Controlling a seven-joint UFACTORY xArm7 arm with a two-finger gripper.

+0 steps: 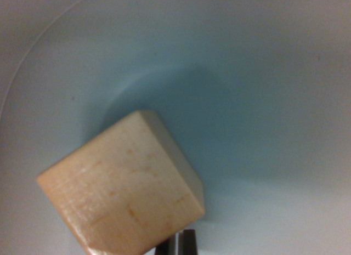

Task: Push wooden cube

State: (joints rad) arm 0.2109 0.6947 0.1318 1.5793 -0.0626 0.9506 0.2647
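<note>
The pale, square-edged wooden cube (123, 186) lies turned cornerwise at the near left of a light blue worktop (263, 101). The dark metal tool (182, 243) touches its near edge, apparently for pushing; whether its jaws are open cannot be told.

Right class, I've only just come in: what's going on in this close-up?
This is a robot arm's wrist camera looking down at a wooden cube on a pale blue surface. A dark piece of the gripper shows at the bottom edge, right beside the cube's lower corner. Whether they touch, or the gripper is open, cannot be told.
</note>
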